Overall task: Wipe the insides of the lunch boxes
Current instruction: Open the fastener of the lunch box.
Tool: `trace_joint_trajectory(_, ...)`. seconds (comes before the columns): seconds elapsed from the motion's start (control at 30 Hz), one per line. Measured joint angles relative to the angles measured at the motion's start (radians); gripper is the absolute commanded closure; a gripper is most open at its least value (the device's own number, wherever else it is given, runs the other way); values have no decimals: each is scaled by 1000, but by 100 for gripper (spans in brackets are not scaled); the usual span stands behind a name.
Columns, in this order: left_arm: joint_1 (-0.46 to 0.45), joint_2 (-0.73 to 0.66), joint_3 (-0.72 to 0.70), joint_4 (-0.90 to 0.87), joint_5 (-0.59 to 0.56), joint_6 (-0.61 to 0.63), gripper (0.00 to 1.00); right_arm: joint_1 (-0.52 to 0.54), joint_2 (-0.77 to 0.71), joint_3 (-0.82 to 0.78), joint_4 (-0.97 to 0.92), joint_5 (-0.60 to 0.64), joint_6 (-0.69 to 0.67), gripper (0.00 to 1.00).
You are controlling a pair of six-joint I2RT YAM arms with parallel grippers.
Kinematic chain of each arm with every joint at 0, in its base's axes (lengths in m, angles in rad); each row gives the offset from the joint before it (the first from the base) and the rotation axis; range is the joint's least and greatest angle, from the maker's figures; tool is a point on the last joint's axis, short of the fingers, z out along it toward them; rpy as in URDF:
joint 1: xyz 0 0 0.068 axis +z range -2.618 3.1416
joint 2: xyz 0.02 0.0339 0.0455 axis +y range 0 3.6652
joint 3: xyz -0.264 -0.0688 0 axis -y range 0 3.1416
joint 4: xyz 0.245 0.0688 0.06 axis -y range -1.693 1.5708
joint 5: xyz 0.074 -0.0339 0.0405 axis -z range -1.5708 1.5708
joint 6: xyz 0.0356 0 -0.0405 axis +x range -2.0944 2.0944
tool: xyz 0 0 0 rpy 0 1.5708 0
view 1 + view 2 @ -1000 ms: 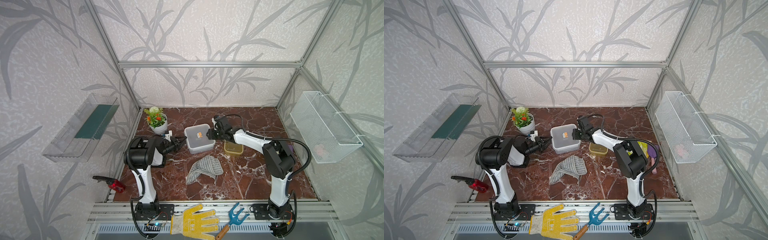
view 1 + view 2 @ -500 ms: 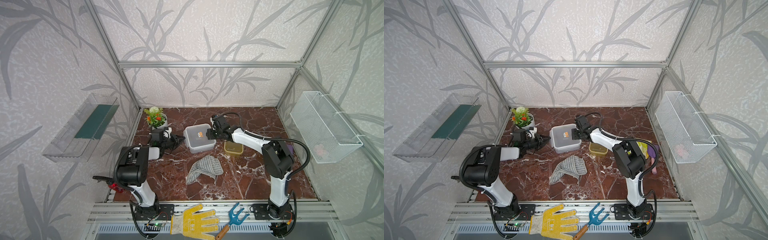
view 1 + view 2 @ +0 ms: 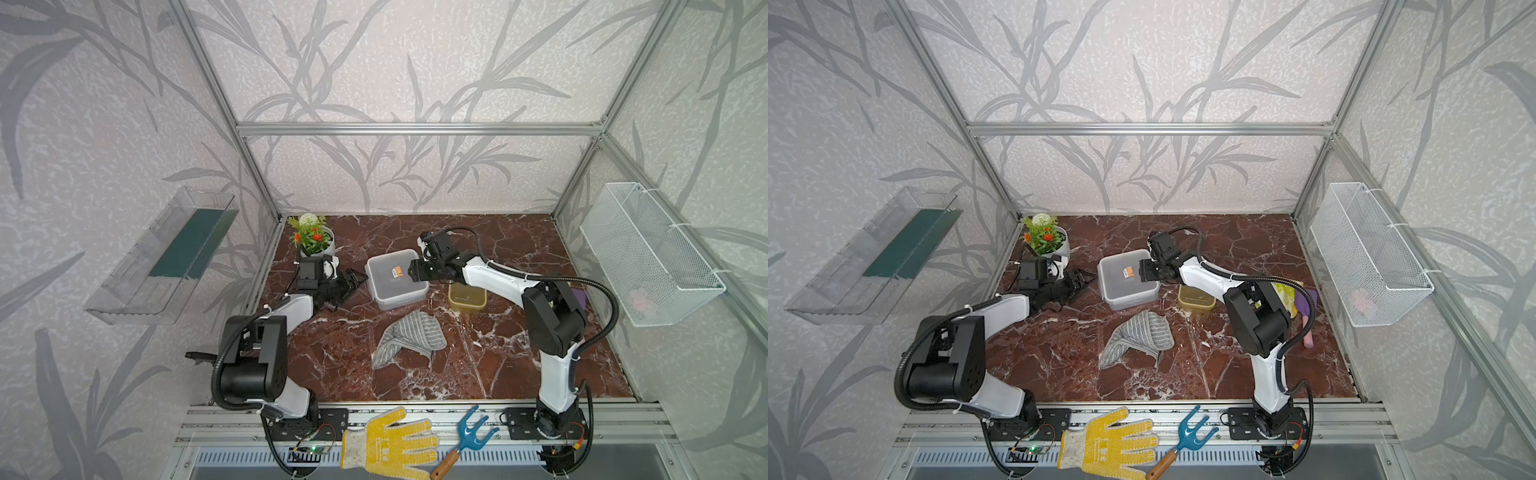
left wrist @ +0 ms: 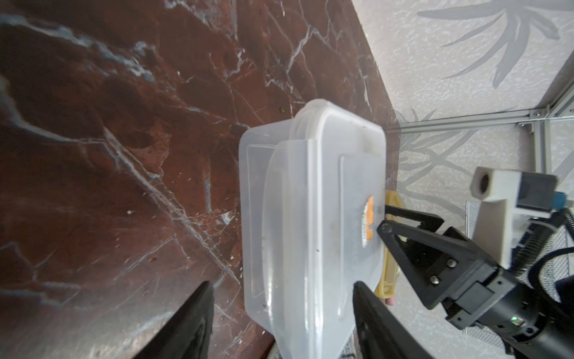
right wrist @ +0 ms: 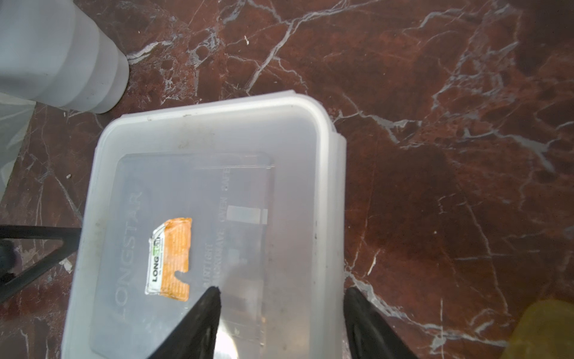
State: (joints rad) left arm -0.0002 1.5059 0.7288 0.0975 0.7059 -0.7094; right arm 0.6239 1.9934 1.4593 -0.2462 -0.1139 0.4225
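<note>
Left arm (image 3: 297, 309) newly outstretched toward box (image 3: 395, 286)

The larger lunch box (image 3: 390, 291) is hemmed on the left by the left tool (image 3: 355, 282) and on the right by the right tool (image 3: 413, 270), both with jaws spread. Passage is narrowed further right by the amber lunch box (image 3: 467, 297), nearer by a cloth (image 3: 409, 338), far left by a flower pot (image 3: 318, 245). Bare tabletop (image 3: 498, 241) is left far right
</note>
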Motion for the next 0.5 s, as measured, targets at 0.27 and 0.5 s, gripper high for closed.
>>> trace_joint_trajectory(0.27, -110, -118, 171, -292, -185, 163, 30, 15, 0, -38, 56, -59, 76, 34)
trace_joint_trajectory(0.5, -192, -93, 258, -433, -264, 224, 35, 39, 0, -66, 122, -105, 188, 30)
